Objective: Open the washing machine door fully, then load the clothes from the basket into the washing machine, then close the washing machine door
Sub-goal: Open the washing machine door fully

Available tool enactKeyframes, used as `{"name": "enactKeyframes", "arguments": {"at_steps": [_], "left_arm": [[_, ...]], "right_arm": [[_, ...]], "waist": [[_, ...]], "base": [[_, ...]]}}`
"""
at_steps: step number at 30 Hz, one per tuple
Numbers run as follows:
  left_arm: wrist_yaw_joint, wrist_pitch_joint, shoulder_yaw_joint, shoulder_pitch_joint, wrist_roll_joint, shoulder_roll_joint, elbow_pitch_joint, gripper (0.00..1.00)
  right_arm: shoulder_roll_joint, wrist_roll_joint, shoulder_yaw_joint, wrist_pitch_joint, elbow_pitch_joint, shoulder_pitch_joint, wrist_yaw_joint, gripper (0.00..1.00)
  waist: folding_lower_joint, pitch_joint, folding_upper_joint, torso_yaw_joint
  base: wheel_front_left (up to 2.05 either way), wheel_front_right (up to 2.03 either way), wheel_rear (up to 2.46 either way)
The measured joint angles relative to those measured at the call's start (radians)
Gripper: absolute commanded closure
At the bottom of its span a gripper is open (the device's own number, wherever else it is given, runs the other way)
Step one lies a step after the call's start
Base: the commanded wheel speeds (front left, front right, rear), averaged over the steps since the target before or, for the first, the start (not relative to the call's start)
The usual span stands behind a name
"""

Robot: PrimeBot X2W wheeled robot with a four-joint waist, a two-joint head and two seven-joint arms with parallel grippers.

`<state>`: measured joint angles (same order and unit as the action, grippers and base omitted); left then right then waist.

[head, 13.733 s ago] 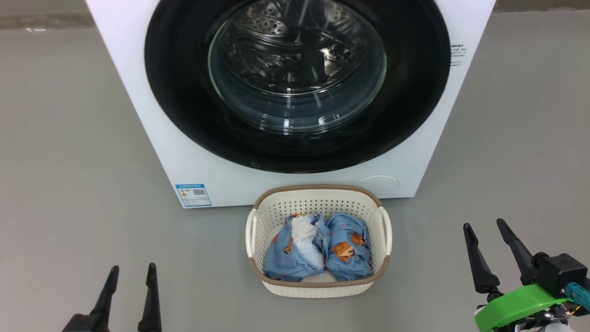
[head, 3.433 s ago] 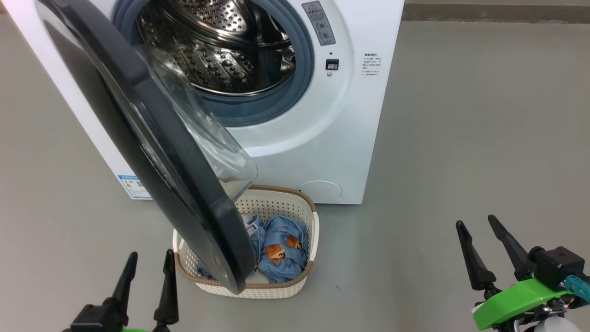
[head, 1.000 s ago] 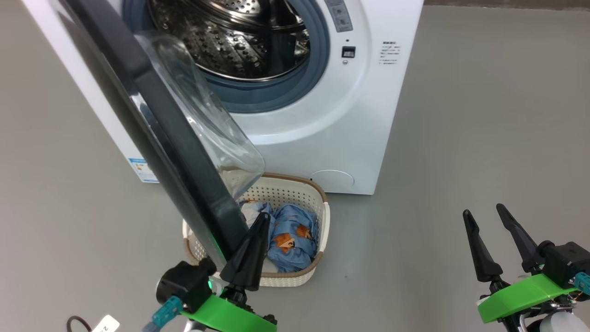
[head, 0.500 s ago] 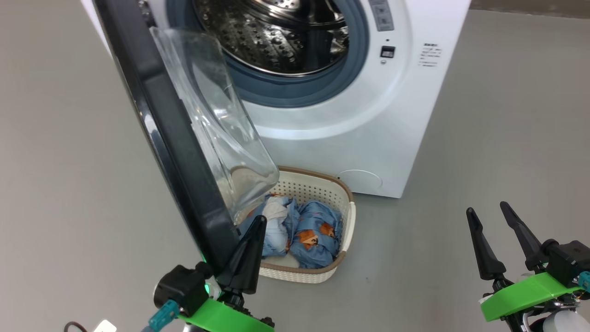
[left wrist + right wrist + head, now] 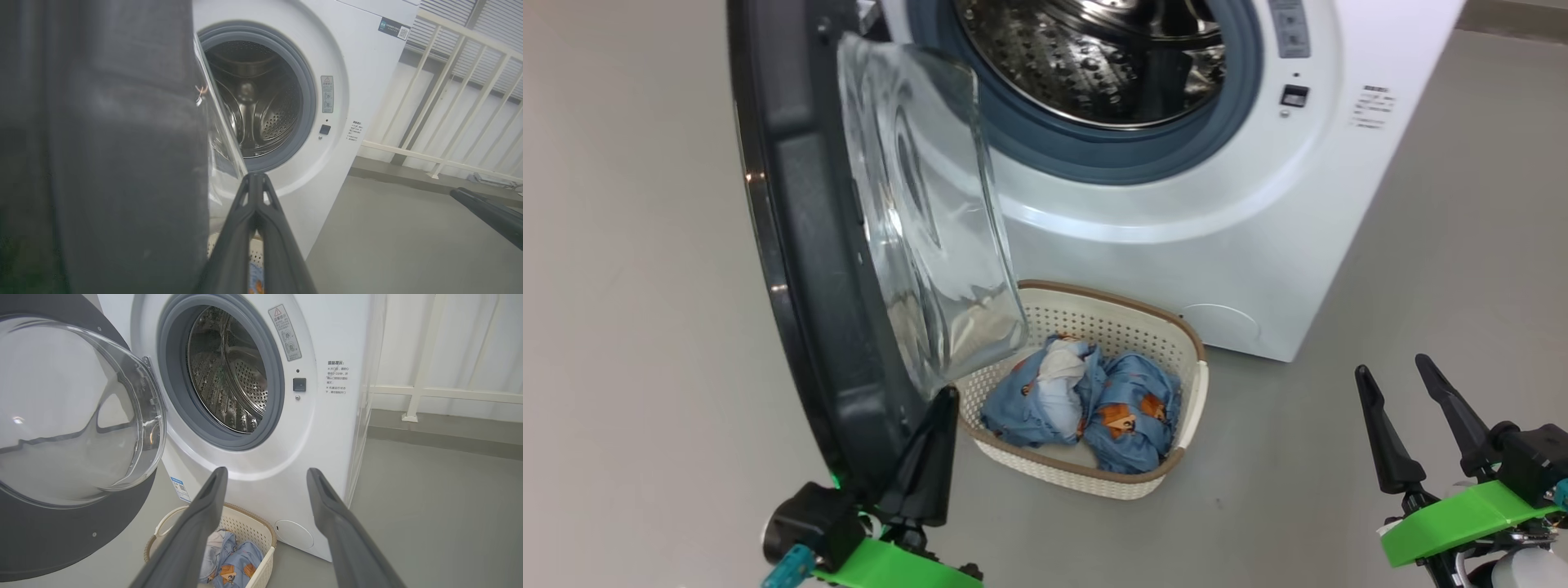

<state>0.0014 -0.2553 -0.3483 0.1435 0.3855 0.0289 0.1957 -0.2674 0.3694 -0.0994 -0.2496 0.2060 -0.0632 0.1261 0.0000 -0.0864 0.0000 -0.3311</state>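
Black-rimmed washing machine door (image 5: 809, 269) stands only part open, above the left end of the basket (image 5: 1188, 384) that holds the clothes (image 5: 1094, 400), in front of the washing machine (image 5: 1176, 220). The left tool (image 5: 943, 404), pinched shut and empty, seems to lean on the door's inner edge. Its tip may slip off, and the door could swing back. The right tool (image 5: 1391, 367) hangs wide and empty.

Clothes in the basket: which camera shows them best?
Head view: the clothes lie unobstructed in the basket. Right wrist view catches them partly behind the right gripper; left wrist view gives just a sliver.
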Motion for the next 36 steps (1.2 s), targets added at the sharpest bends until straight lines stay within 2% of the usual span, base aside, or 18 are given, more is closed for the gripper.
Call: {"name": "enactKeyframes", "arguments": {"at_steps": [15, 36], "left_arm": [[0.02, 0.0, 0.137, -0.041, -0.027, 0.001, -0.012, 1.0], [0.028, 0.0, 0.366, -0.011, -0.053, 0.023, 0.026, 1.0]], "right_arm": [[-0.012, 0.0, -0.001, 0.0, -0.002, 0.0, 0.0, 0.0], [-0.028, 0.0, -0.001, 0.0, -0.015, 0.0, 0.0, 0.0]], "waist": [[0.0, -0.011, 0.0, -0.085], [0.0, -0.054, 0.0001, -0.092]], "base": [[0.0, 0.0, 0.0], [0.0, 0.0, 0.0]]}}
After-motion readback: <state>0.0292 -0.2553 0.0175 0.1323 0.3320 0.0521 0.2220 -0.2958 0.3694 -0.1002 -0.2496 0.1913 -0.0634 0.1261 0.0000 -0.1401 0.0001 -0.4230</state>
